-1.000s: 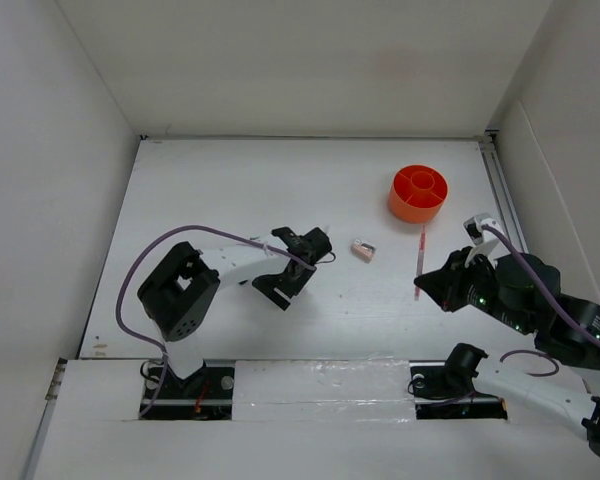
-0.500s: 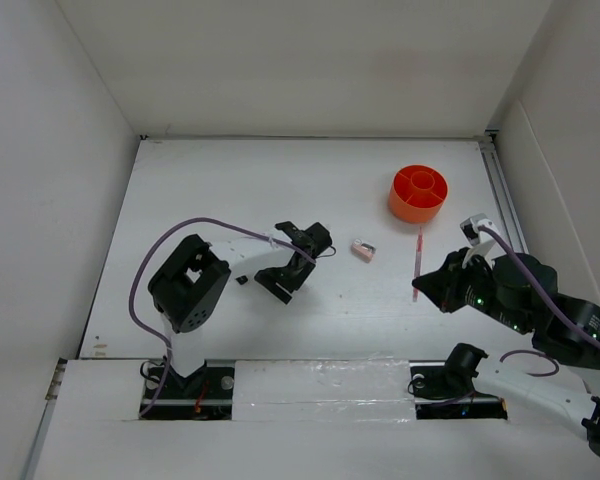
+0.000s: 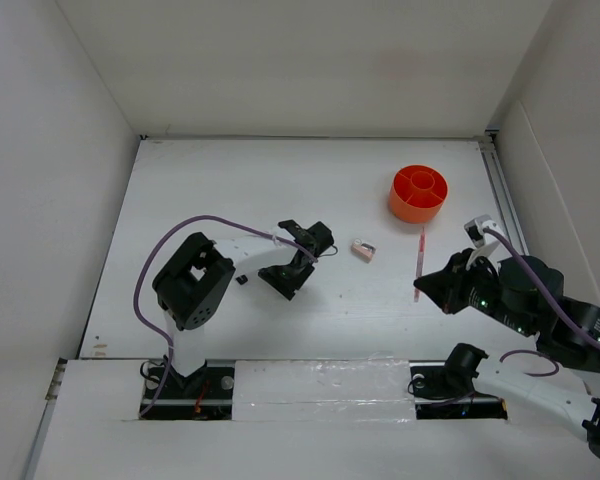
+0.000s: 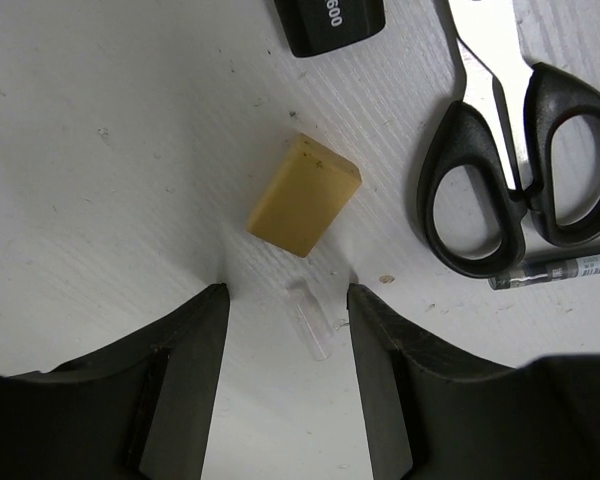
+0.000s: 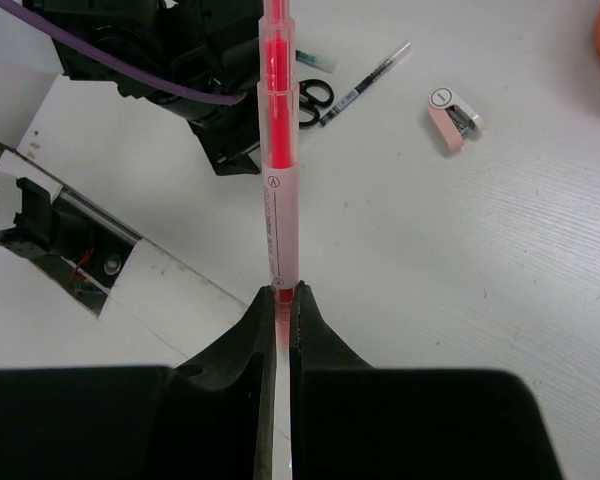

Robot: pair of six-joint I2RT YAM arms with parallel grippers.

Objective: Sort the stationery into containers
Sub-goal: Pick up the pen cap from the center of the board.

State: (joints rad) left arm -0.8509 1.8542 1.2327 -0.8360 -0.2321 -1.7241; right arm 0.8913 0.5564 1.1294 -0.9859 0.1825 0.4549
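The right pincer [image 5: 283,305] is clamped on one end of a pink pen [image 5: 278,170], near the orange desk pot [image 3: 408,211]. The left pincer [image 4: 285,295] is partly open over the tabletop [image 4: 100,130], with a beige eraser [image 4: 303,195] just beyond its tips, beside black-handled scissors [image 4: 520,170].

Translucent pink pen [image 5: 278,180] in right gripper [image 5: 280,300], beige eraser [image 4: 304,195] beside black-handled scissors [image 4: 510,170], orange pot [image 3: 410,208] far right

"600" on black object [image 4: 330,20]
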